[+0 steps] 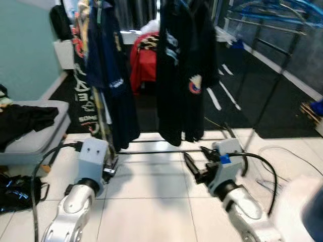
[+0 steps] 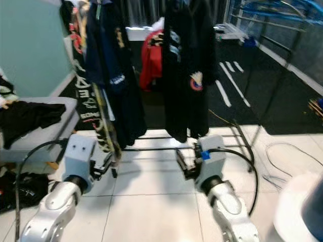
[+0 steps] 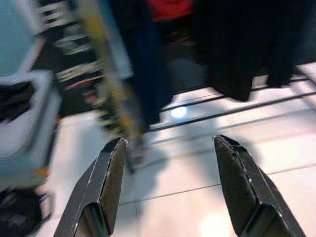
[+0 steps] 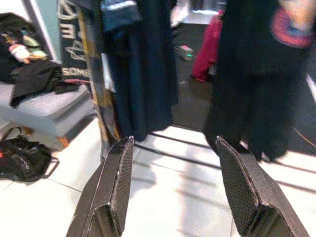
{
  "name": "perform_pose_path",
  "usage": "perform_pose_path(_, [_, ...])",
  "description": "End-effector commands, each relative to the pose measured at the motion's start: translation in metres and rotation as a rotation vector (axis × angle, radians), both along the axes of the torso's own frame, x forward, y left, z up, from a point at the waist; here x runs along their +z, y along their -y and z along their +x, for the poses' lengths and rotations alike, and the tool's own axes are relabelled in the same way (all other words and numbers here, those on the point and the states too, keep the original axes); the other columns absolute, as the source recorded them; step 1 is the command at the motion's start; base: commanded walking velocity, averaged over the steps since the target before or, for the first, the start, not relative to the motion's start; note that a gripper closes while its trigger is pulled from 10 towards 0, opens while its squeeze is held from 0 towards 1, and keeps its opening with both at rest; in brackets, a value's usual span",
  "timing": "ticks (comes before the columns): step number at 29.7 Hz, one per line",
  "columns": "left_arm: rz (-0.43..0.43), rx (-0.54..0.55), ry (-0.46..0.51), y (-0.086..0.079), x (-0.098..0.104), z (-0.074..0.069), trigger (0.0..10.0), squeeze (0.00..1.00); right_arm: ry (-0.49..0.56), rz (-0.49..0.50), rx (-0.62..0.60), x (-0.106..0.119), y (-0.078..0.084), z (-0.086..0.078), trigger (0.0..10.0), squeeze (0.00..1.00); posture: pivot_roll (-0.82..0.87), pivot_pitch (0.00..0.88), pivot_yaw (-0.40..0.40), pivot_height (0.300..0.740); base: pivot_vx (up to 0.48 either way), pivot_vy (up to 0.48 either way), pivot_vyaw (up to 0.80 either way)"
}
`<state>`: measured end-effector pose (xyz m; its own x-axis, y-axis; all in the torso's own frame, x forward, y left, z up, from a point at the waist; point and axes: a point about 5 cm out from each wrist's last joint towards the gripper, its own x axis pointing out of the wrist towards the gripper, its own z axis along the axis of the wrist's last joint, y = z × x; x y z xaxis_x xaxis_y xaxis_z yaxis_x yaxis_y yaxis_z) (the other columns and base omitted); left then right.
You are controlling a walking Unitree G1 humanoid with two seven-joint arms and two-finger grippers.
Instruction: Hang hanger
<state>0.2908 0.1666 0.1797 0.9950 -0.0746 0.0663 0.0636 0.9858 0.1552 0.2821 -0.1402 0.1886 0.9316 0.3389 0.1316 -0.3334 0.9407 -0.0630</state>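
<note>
A clothes rack stands before me on the white tile floor, its low base bar (image 1: pixel 166 150) running across. From it hang a navy garment (image 1: pixel 113 75) and a black garment (image 1: pixel 181 75) with a round badge; their hangers are cut off at the top of the picture. My left gripper (image 1: pixel 110 169) is held low, just short of the navy garment's hem, open with nothing between its fingers (image 3: pixel 116 173). My right gripper (image 1: pixel 197 157) is open and bare as well, below the black garment, fingers (image 4: pixel 118 182) spread wide.
A red garment (image 1: pixel 144 63) hangs further back. At the left stands a grey bench (image 1: pixel 35 138) with dark clothes (image 1: pixel 25 121) on it and a black bag (image 1: pixel 17 191) beside it. The rack's end frame and a loose cable (image 1: pixel 282 151) lie at the right.
</note>
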Motion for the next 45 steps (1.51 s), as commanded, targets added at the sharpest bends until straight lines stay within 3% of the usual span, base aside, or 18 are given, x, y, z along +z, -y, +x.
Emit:
perform_pose_path(1, [0.008,0.03,-0.013,-0.008,-0.004,-0.002,10.0,0.0,0.007,0.007,0.038,0.0,-0.01,-0.001,10.0,0.0,-0.1,0.159,-0.004,0.74,0.48,0.0,0.74])
perform_pose_path(9, [0.013,0.026,0.016,-0.005,0.001,0.0,10.0,0.0,0.07,0.007,0.05,0.012,-0.012,-0.002,10.0,0.0,-0.1,0.164,-0.003,0.74,0.48,0.0,0.28])
perform_pose_path(13, [0.001,0.027,0.066,-0.004,0.014,0.004,10.0,0.0,0.143,-0.003,0.038,0.029,-0.012,-0.001,10.0,0.0,-0.1,0.165,-0.005,0.74,0.48,0.0,0.0])
perform_pose_path(15, [-0.01,0.017,0.186,0.001,0.047,0.011,10.0,0.0,0.26,-0.012,0.019,0.058,-0.011,0.002,10.0,0.0,-0.1,0.164,-0.005,0.74,0.48,0.0,0.0])
perform_pose_path(18, [-0.021,0.016,0.258,0.004,0.066,0.013,10.0,0.0,0.319,-0.017,0.017,0.073,-0.01,0.002,10.0,0.0,-0.1,0.164,-0.005,0.74,0.48,0.0,0.0])
perform_pose_path(21, [-0.096,0.034,0.471,0.006,0.125,0.015,10.0,0.0,0.481,0.007,0.024,0.114,-0.01,0.001,10.0,0.0,-0.1,0.158,-0.005,0.74,0.436,0.0,0.0])
perform_pose_path(22, [-0.096,0.034,0.471,0.006,0.125,0.015,10.0,0.0,0.481,0.007,0.024,0.114,-0.01,0.001,10.0,0.0,-0.1,0.158,-0.005,0.74,0.412,0.0,0.0])
perform_pose_path(23, [-0.121,0.039,0.54,0.005,0.145,0.015,10.0,0.0,0.539,0.017,0.017,0.129,-0.01,0.0,10.0,0.0,-0.1,0.157,-0.007,0.74,0.401,0.0,0.0])
perform_pose_path(25, [-0.121,0.039,0.54,0.005,0.145,0.015,10.0,0.0,0.539,0.017,0.017,0.129,-0.01,0.0,10.0,0.0,-0.1,0.157,-0.007,0.74,0.401,0.0,0.0])
perform_pose_path(26, [-0.138,0.037,0.599,0.004,0.163,0.014,10.0,0.0,0.6,0.024,0.007,0.143,-0.01,-0.001,10.0,0.0,-0.1,0.155,-0.004,0.74,0.405,0.0,0.0])
perform_pose_path(28, [-0.138,0.037,0.599,0.004,0.163,0.014,10.0,0.0,0.6,0.024,0.007,0.143,-0.01,-0.001,10.0,0.0,-0.1,0.155,-0.004,0.74,0.405,0.0,0.0])
perform_pose_path(29, [-0.149,0.027,0.646,0.003,0.178,0.013,10.0,0.0,0.661,0.038,0.009,0.157,-0.013,-0.002,10.0,0.0,-0.11,0.152,0.001,0.74,0.405,0.0,0.0])
perform_pose_path(35, [-0.16,0.013,0.673,0.004,0.188,0.012,10.0,0.0,0.724,0.058,0.022,0.172,-0.018,-0.003,10.0,0.0,-0.1,0.149,0.004,0.74,0.405,0.0,0.0])
perform_pose_path(37, [-0.125,-0.032,0.583,0.011,0.167,0.018,10.0,0.0,0.812,0.188,0.146,0.204,-0.034,-0.006,10.0,0.0,-0.1,0.147,0.018,0.74,0.15,0.0,0.0])
perform_pose_path(39, [-0.125,-0.032,0.583,0.011,0.167,0.018,10.0,0.0,0.812,0.188,0.146,0.204,-0.034,-0.006,10.0,0.0,-0.1,0.147,0.018,0.74,0.0,0.0,0.0])
perform_pose_path(42, [-0.12,-0.034,0.455,0.011,0.131,0.02,10.0,0.0,0.785,0.343,0.244,0.219,-0.044,-0.002,10.0,0.0,-0.09,0.148,0.019,0.74,0.0,0.0,0.0])
perform_pose_path(44, [-0.12,-0.034,0.455,0.011,0.131,0.02,10.0,0.0,0.785,0.343,0.244,0.219,-0.044,-0.002,10.0,0.0,-0.09,0.148,0.019,0.74,0.0,0.0,0.0])
perform_pose_path(45, [-0.11,-0.006,0.389,0.007,0.11,0.021,10.0,0.0,0.744,0.421,0.272,0.221,-0.047,0.004,10.0,0.0,-0.09,0.147,0.02,0.74,0.0,0.0,0.0])
